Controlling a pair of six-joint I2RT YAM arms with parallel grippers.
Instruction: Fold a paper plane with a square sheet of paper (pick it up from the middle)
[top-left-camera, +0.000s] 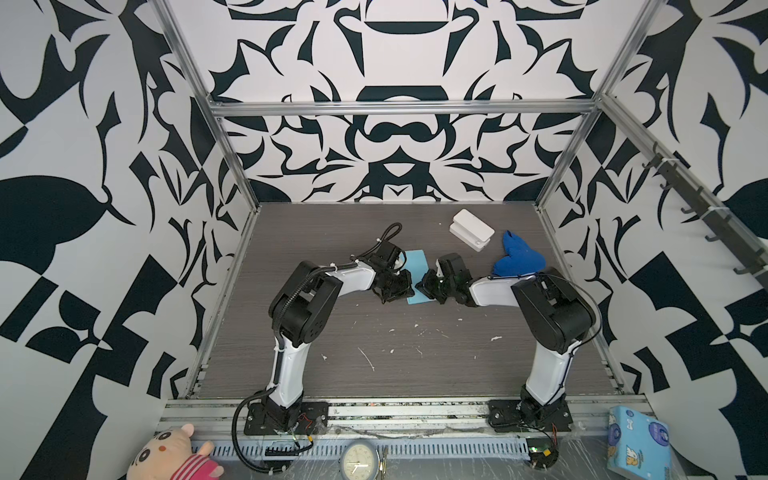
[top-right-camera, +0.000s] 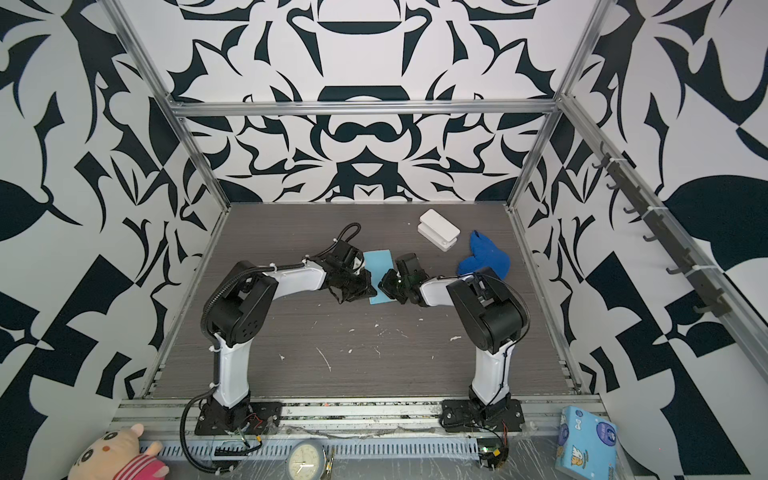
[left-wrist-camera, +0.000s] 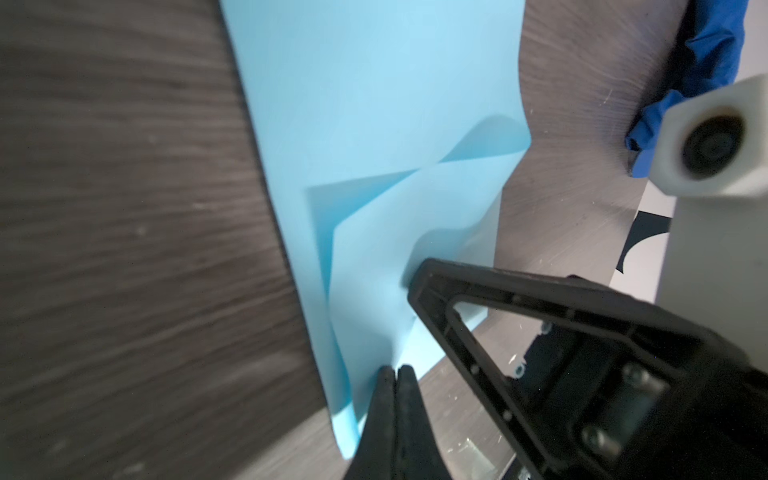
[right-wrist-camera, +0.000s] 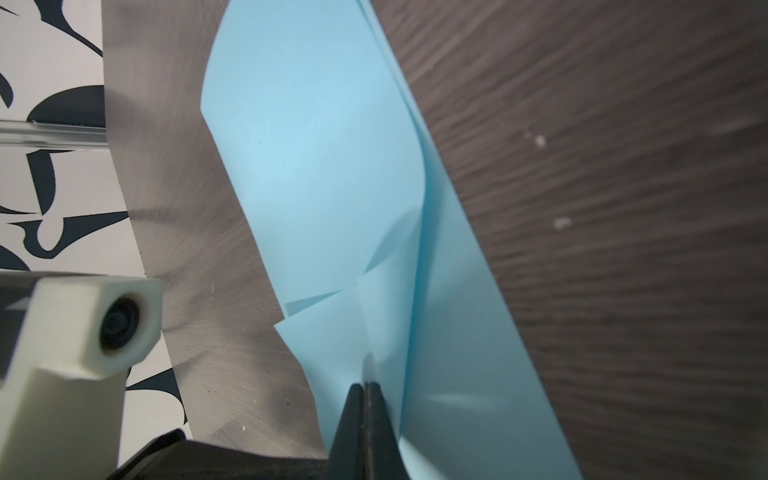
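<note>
We see the left gripper (left-wrist-camera: 395, 376) with its jaws pressed together on a raised flap of the square sheet of paper (left-wrist-camera: 357, 104). The right gripper (right-wrist-camera: 365, 388) is likewise closed, and its tips seem to pinch an upstanding fold of the same sheet, though the blur at the tips leaves us a little unsure. In both top views the two grippers meet near the centre of the frame, over the lower end of the sheet, which shows as a narrow light-blue strip running up the picture on the dark table (top-left-camera: 374, 345). To the upper right, well apart from the paper, lie a white box (top-left-camera: 471, 228) and a royal-blue cloth (top-left-camera: 519, 257).
</note>
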